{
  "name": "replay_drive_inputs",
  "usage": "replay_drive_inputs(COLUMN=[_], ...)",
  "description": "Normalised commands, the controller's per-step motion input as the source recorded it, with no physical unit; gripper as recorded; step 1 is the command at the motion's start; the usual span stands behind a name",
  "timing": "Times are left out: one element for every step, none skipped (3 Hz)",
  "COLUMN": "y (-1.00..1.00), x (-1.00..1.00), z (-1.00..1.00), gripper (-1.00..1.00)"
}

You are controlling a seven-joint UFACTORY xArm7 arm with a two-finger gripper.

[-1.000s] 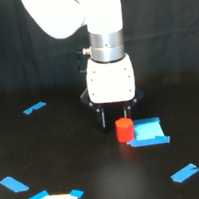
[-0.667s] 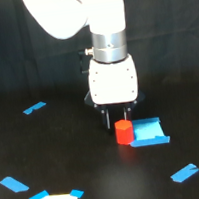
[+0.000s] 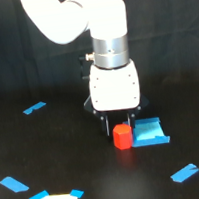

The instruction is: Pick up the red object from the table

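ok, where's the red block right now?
In the exterior view, the red block sits on the table just right of centre, directly under the hand, against the left edge of a blue tape patch.

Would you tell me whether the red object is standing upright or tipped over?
Upright: the red object rests flat on the table, top facet level, just below the gripper.

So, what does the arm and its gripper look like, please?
The arm is glossy white with rounded links, then a silver metal ring above a boxy white wrist housing. The gripper has dark, thin fingers. A small connector is visible on the left side of the ring.
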Motion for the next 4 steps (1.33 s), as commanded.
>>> replay_drive_inputs(y=[-0.33,-0.54,-0.26,-0.14], x=[-0.54,-1.0,-1.0,0.71], z=[1.0,1.0,0.54,1.0], gripper=[-0.98,-1.0,-1.0,-0.92])
